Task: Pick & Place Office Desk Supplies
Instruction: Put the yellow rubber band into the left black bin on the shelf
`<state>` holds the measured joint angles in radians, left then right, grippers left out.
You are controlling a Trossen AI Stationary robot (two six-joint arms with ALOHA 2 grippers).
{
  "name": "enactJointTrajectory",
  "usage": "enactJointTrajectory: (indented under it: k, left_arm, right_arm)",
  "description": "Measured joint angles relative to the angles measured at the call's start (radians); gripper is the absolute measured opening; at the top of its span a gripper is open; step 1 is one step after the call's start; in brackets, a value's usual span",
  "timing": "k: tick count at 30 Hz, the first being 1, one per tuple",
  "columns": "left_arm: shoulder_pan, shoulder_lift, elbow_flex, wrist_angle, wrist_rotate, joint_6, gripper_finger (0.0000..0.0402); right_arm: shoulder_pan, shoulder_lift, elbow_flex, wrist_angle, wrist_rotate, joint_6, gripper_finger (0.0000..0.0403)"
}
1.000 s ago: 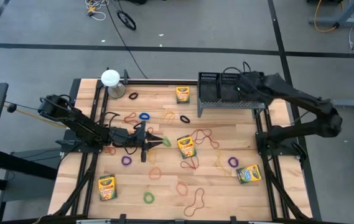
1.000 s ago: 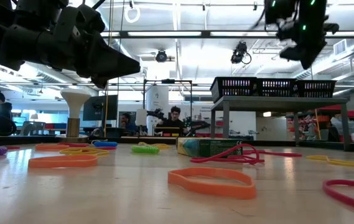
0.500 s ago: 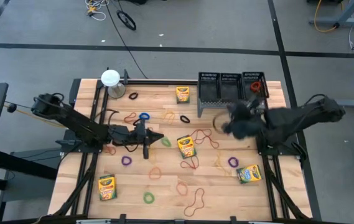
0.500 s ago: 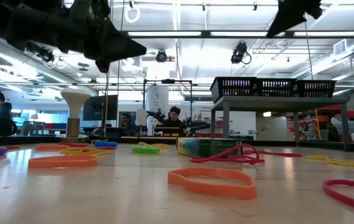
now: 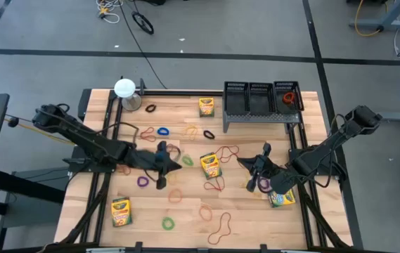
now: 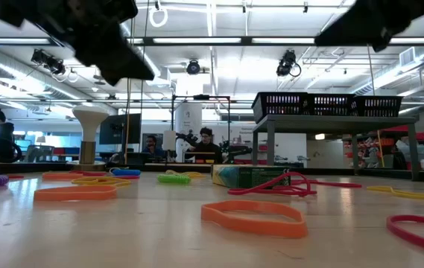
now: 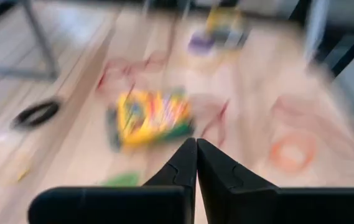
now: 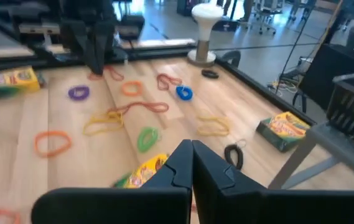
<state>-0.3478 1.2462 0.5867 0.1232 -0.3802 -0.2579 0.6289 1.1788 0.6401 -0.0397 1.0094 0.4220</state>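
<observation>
Now both tools are closed and empty: my right tool (image 5: 258,171) hangs nearest the red rubber band just right of the central crayon box; my left tool (image 5: 162,161) nears the central crayon box (image 5: 211,165).
</observation>
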Motion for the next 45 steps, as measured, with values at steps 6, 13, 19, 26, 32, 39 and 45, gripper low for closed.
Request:
enactJointTrajectory:
  k: [6,13,19,26,32,39,45]
  left_arm:
    - [-0.103,0.063,0.181,-0.431,-0.088,-0.24,0.0041]
    - [-0.127,0.264,0.181,-0.589,-0.088,-0.444,0.0113]
    - [-0.028,0.329,0.2,-0.592,-0.018,-0.346,0.0157]
    - [0.091,0.32,0.201,-0.531,0.079,-0.199,0.0176]
    - [0.114,0.387,0.2,-0.522,0.15,-0.099,0.0168]
    - [0.106,0.401,0.203,-0.525,0.186,-0.049,0.0118]
    - [0.102,0.373,0.198,-0.55,0.233,-0.003,0.0013]
  right_arm:
    - [0.031,0.033,-0.04,0.033,-0.001,0.007,0.0009]
    - [0.038,0.117,-0.041,0.081,0.0,0.007,0.001]
    - [0.037,0.193,-0.041,0.111,0.001,0.007,0.0011]
    - [0.037,0.23,-0.04,0.124,-0.006,0.007,0.0011]
    - [0.037,0.23,-0.04,0.128,-0.007,0.007,0.0011]
    - [0.037,0.23,-0.04,0.128,-0.009,0.007,0.0011]
    - [0.037,0.23,-0.04,0.126,-0.011,0.007,0.0011]
